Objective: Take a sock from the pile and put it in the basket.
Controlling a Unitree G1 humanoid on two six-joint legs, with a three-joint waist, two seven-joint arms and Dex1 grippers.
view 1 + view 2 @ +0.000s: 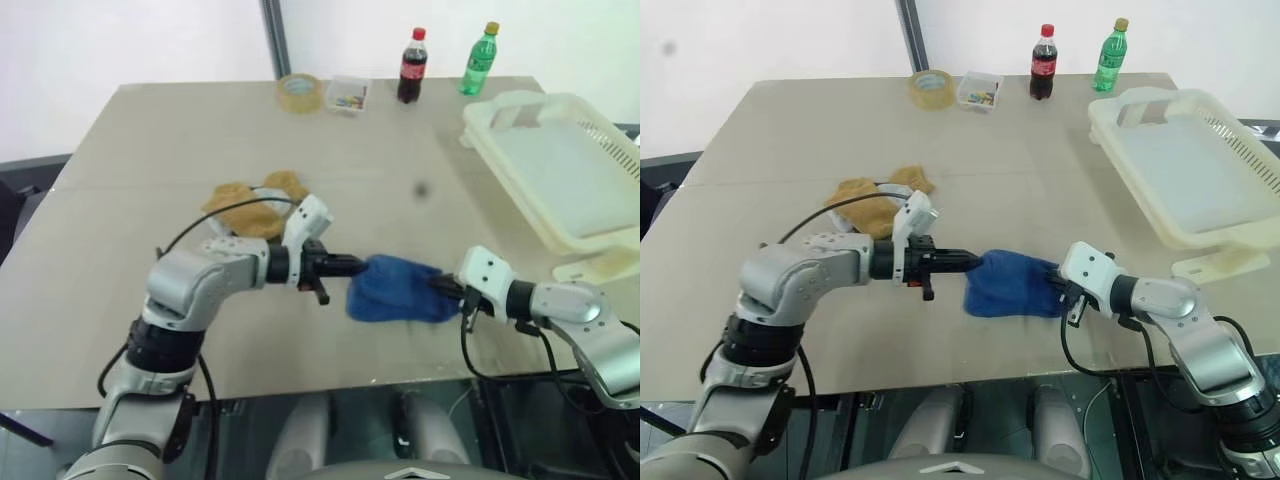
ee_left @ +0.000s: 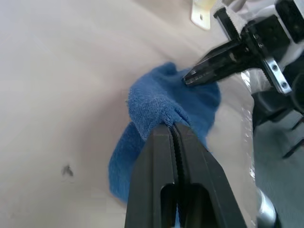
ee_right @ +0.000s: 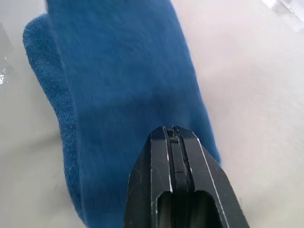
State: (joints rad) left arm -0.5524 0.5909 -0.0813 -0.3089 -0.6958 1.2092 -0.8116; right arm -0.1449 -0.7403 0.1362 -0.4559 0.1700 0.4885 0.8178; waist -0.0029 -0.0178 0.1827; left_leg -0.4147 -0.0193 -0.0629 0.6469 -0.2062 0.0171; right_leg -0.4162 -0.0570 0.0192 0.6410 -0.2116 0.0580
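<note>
The pale desk (image 1: 180, 150) takes up most of the head view. At the right edge of the frame the cream basket (image 1: 560, 170) sits at the desk's side, its slotted wall toward the right. In the middle left lies the pile (image 1: 255, 205), where mustard-yellow socks show behind the left arm.

Low in the centre the blue sock (image 1: 400, 290) is held between both arms, near the front edge of the desk and well apart from the basket. The left gripper (image 1: 358, 266) reaches in from the left with jaws clenched on a fold at the sock's left end; the wrist view shows the cloth pinched between them. The right gripper (image 1: 440, 287) comes from the right, jaws clenched on the sock's other end.

Along the top of the frame stand a cola bottle (image 1: 412, 66), a green bottle (image 1: 479, 59), a tape roll (image 1: 300, 92) and a small clear box (image 1: 348, 95).
</note>
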